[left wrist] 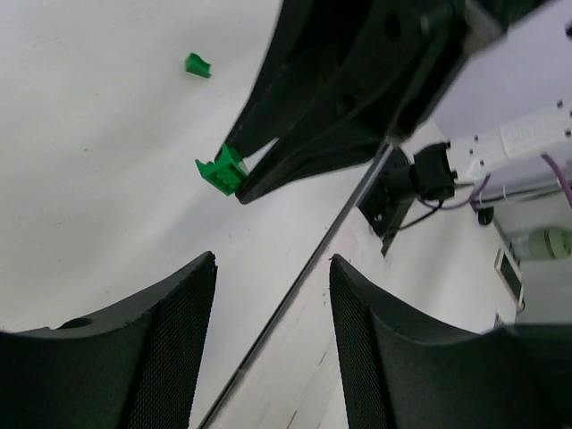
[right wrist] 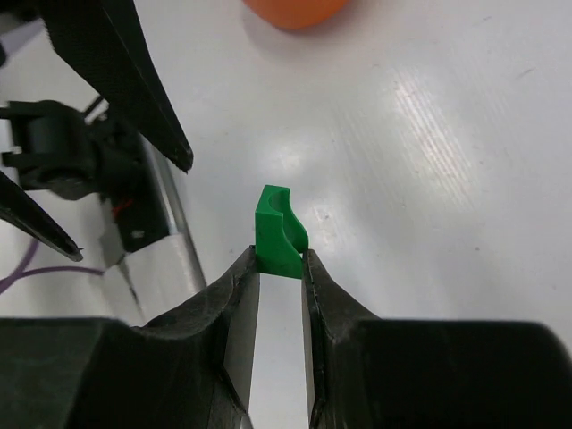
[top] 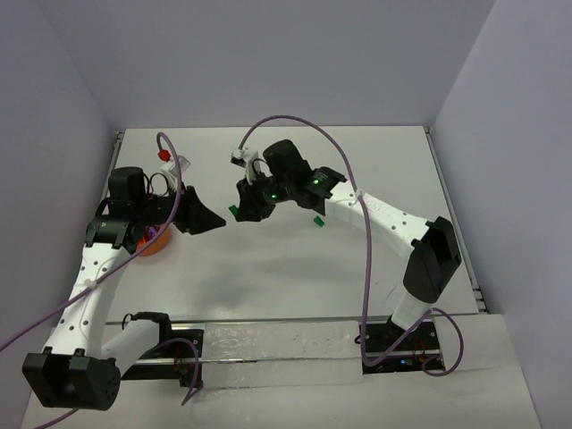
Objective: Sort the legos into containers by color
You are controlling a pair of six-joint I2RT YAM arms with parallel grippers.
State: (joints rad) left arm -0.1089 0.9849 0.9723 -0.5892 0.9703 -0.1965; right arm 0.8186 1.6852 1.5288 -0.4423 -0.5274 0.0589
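1. Right wrist view: our right pincer (right wrist: 280, 261) is clamped on a green lego (right wrist: 279, 228). It grips the brick by its near end, so the long axis runs straight out along the fingers, notched end foremost.
2. The orange bowl (right wrist: 295, 9) lies ahead of that pincer and well apart, only its rim showing at the top edge. From the top external view it sits to the left of the held brick and nearer the arm bases.
3. Our left pincer (left wrist: 273, 261) stands partly open with nothing between its fingers. It points toward the held brick, near it but not touching.
4. It hangs between the brick and the bowl, so the left arm is the nearer one to the bowl. We judge that the right arm must either pass around it or hand the brick across.
5. Count of legos: we see two, both green. One is held; the second green lego (top: 315, 221) lies loose on the worktop (top: 295, 286), on the side of the right pincer away from the bowl.
6. Count of containers: one bowl. The left arm covers most of it, so we cannot tell what lies in its compartments.
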